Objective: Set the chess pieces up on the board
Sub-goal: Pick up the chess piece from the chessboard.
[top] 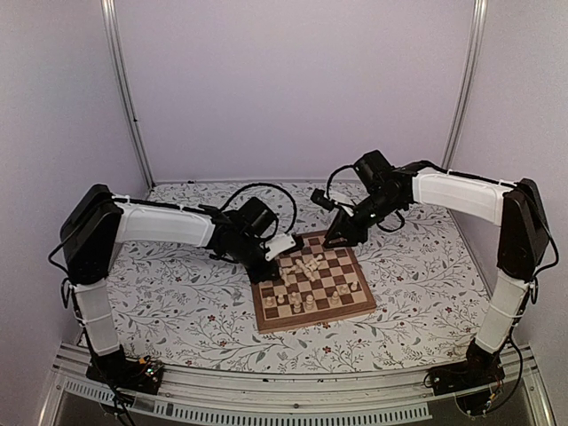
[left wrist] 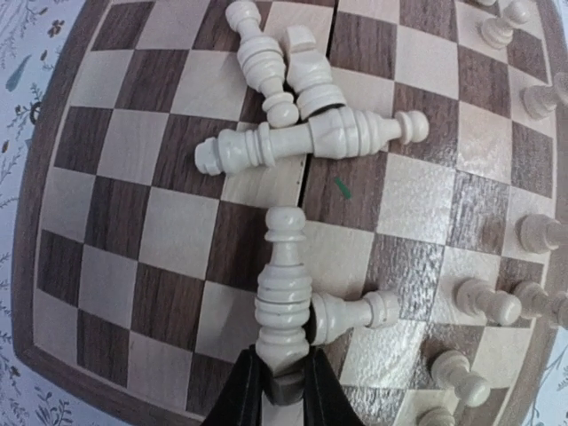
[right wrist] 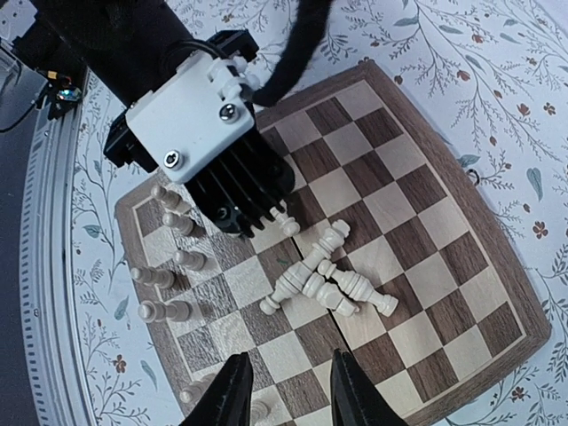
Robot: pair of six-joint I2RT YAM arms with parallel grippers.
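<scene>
Flowered tablecloth (top: 177,311) in a pale booth
The cloth is covering the table; plain pale walls (top: 293,89) are standing around, a metal post (top: 127,98) is rising at each far corner, and a slotted metal rail (top: 293,397) is running along the near edge.

Tall piece (left wrist: 282,293) — foot buried between left gripper (left wrist: 282,373) fingers. Board (left wrist: 71,204) cropped at top, left wrist view. Chess pieces (top: 308,266) in top view — too small to type.
</scene>
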